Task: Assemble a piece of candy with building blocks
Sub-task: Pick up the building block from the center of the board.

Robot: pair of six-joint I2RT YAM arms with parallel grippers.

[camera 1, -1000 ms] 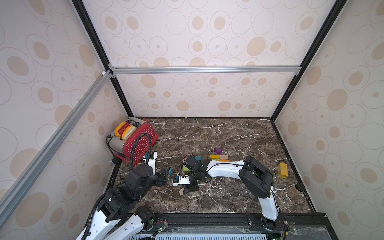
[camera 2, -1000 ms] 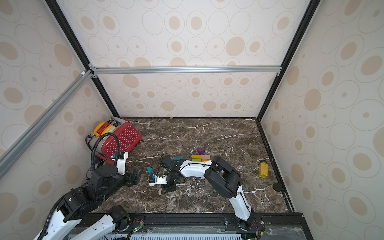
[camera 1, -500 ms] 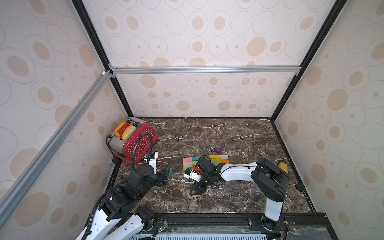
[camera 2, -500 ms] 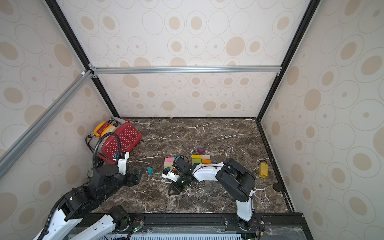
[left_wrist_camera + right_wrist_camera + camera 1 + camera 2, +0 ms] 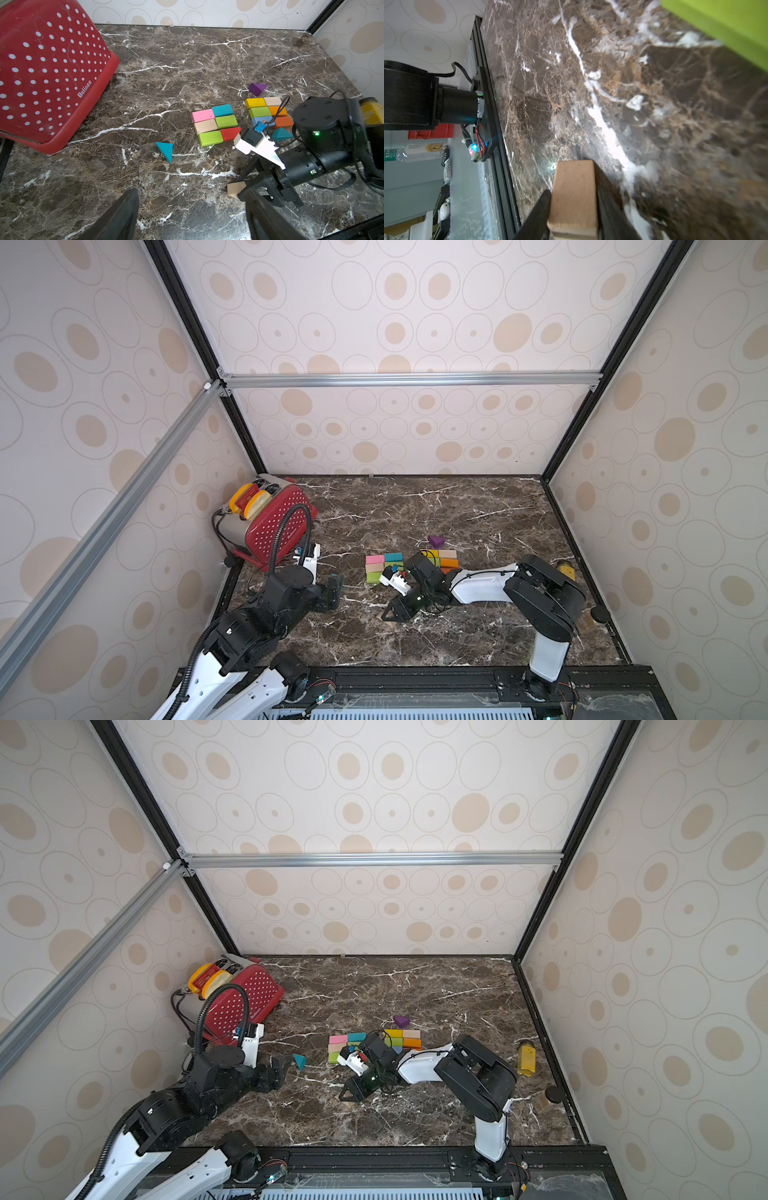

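Tan wood shows between the right gripper's (image 5: 574, 209) fingers: a plain tan wedge (image 5: 235, 189) sits pinched there, low over or on the marble counter (image 5: 187, 62) toward its front edge, and the right wrist view shows both fingers against the wedge's sides. Whether the grip is firm or just loosening, the pictures do not tell. Behind it, nearer the middle of the counter, two flat patches of building blocks lie laid out. One patch holds pink, teal, tan, two green bricks and a red brick (image 5: 229, 133), all touching. The other, toward the right edge, holds yellow, tan, green, orange and blue bricks packed together (image 5: 267, 112), with a teal wedge (image 5: 281, 134) just beside it. A second teal wedge (image 5: 165, 150) lies alone on the left part, and a purple wedge (image 5: 257, 89) sits behind the right patch. Judging by this, the candy's body looks partly laid, while the wedges for the wrapper ends are not yet set against it. The left gripper (image 5: 192, 218) hangs with its fingers wide apart and empty near the front left. A red perforated toaster (image 5: 47, 72) stands at the left edge, and a yellow jar (image 5: 526, 1058) by the right edge.
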